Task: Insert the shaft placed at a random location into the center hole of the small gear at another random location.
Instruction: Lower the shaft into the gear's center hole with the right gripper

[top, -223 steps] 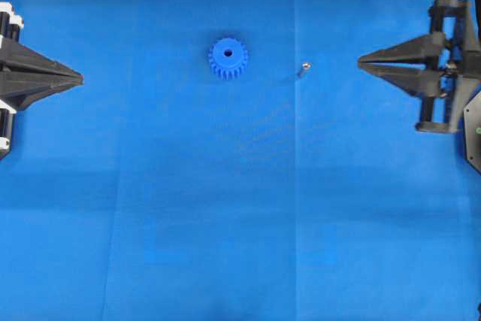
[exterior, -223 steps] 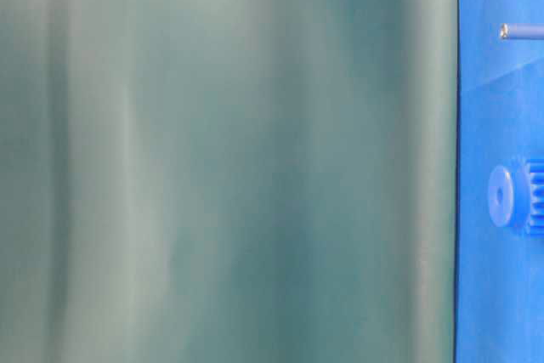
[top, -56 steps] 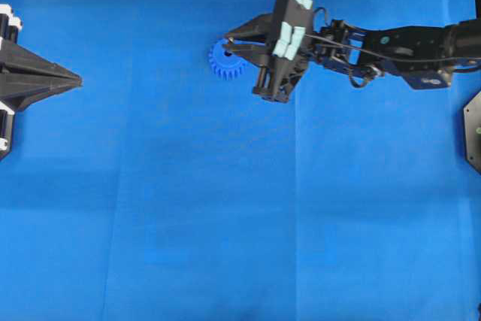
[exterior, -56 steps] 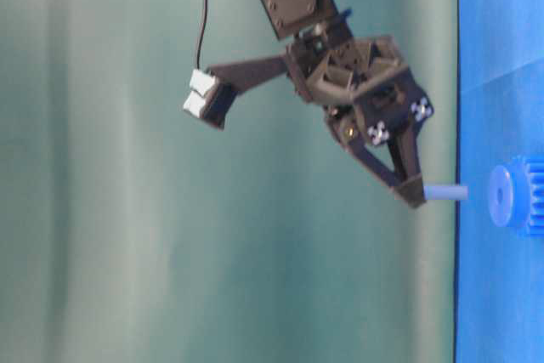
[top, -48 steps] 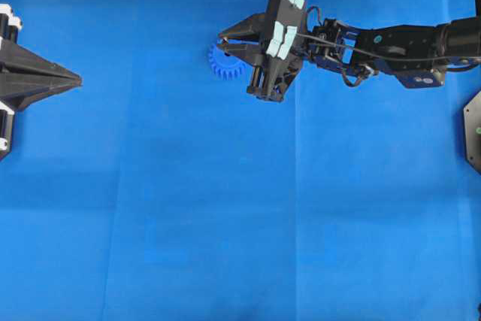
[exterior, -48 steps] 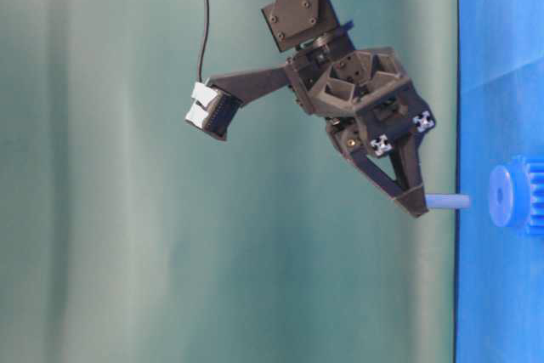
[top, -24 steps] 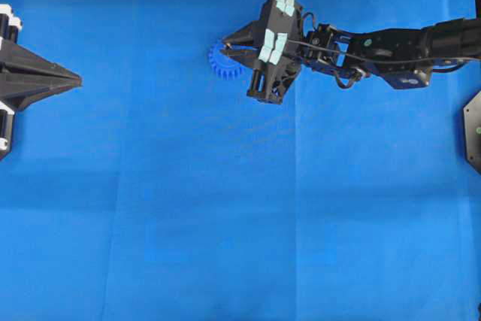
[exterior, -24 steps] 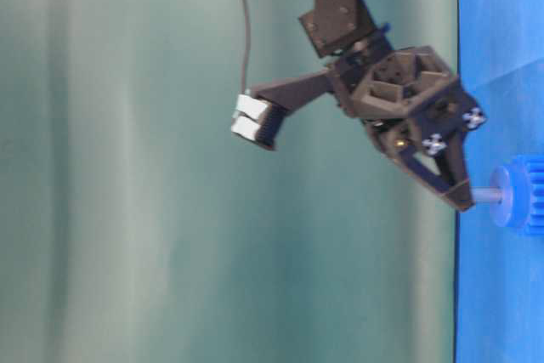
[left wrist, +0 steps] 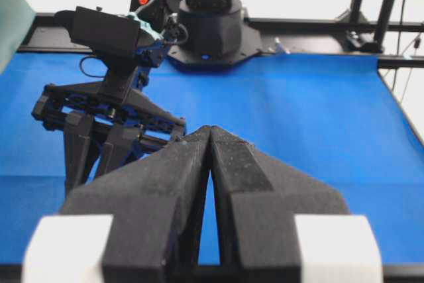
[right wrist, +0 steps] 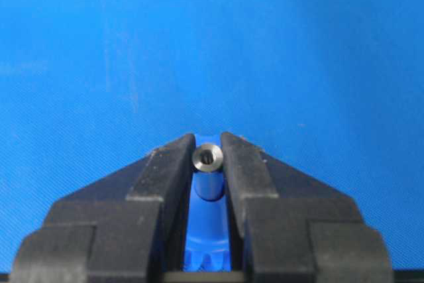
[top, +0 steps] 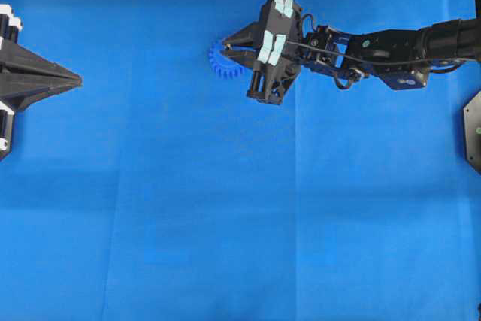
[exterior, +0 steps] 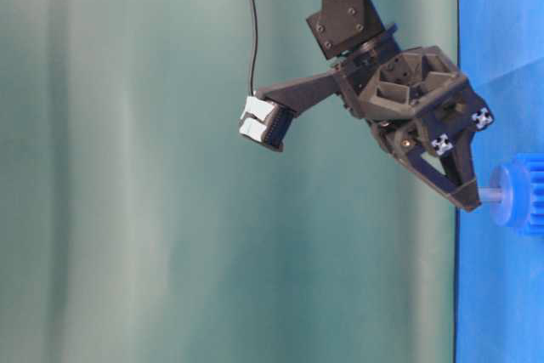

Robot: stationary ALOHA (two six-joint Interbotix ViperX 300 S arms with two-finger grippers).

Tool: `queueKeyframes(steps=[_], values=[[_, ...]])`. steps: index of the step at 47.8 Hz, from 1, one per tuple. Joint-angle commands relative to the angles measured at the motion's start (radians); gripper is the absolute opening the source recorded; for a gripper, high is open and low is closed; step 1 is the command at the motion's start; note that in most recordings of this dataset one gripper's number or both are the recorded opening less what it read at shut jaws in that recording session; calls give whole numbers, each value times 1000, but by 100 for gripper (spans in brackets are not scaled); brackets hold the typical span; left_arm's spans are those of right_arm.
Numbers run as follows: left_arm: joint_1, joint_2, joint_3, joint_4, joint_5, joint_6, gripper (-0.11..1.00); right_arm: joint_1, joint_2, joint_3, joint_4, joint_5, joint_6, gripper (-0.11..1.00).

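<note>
The small blue gear [top: 219,65] lies flat on the blue mat, partly under my right gripper [top: 225,46]. That gripper is shut on the shaft [right wrist: 207,158], a short silvery pin held upright. In the table-level view the shaft [exterior: 490,195] runs from the gripper tip [exterior: 469,201] to the middle of the gear hub [exterior: 508,196]. The center hole is hidden by the shaft. Gear teeth [right wrist: 208,256] show between the right fingers. My left gripper [top: 75,79] is shut and empty at the far left, its tips [left wrist: 211,130] pressed together.
The blue mat [top: 225,208] covers the table. The right arm [top: 391,44] reaches in from the right edge across the upper middle. It also shows in the left wrist view [left wrist: 109,124]. A dark base plate [top: 473,137] sits at the right edge.
My right gripper has come down toward the gear with the shaft. The shaft's end was apart from the hub a second ago and now meets the hub's middle. The left arm has not moved.
</note>
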Motion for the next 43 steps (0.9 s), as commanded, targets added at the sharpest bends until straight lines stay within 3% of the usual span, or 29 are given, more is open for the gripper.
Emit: queueKeyframes(steps=[1, 34, 39, 43], values=[[-2, 5, -11, 2, -5, -2, 0, 0, -9, -21, 2, -14, -2, 3], [-2, 5, -11, 2, 0, -2, 0, 3, 23, -28, 3, -8, 3, 4], [-2, 5, -11, 2, 2, -2, 0, 3, 23, -28, 3, -8, 3, 11], [-2, 5, -11, 2, 0, -2, 0, 5, 23, -28, 3, -8, 3, 24]])
